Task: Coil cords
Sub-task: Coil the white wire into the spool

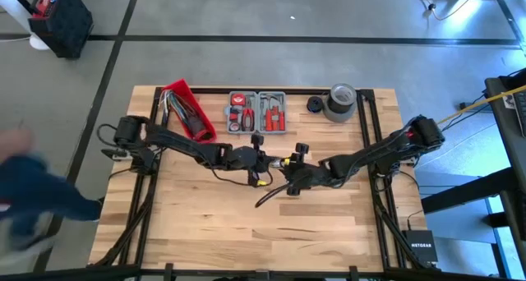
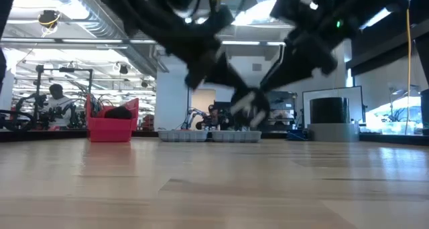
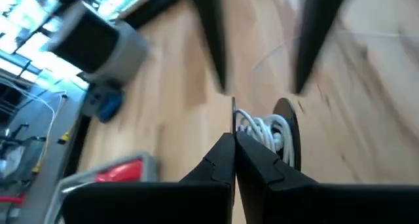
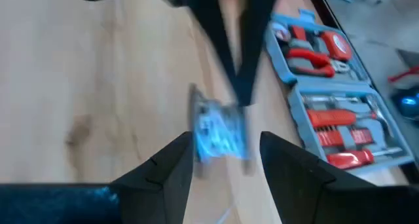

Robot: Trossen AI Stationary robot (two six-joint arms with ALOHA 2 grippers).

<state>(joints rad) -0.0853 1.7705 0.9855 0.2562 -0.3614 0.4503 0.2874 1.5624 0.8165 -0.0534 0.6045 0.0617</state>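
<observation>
The white cord is wound into a small bundle [image 4: 219, 133], held above the middle of the table. It also shows in the left wrist view [image 3: 263, 129] and the low view [image 2: 248, 107]. My left gripper [image 3: 234, 140] is shut at this bundle, and in the high view [image 1: 263, 161] it is at the table's middle. My right gripper [image 4: 226, 150] is open, with one finger on either side of the bundle; I cannot tell whether they touch it. The black cord [image 1: 267, 195] by my right gripper [image 1: 292, 179] is the arm's own cable, hanging above the table. My left gripper pinches the thin black side disc of the white cord's spool between its two shut fingers at the edge of the bundle [image 3: 241, 119]. The bundle's loops sit beside one fingertip, clear of the table.
A red bin [image 1: 189, 108], an open grey tool case [image 1: 256, 112], a small black object [image 1: 316, 104] and a grey roll of tape [image 1: 341, 100] stand along the far edge. A blurred person [image 1: 25, 191] is beside the table's left edge. Bare wood lies toward the near edge.
</observation>
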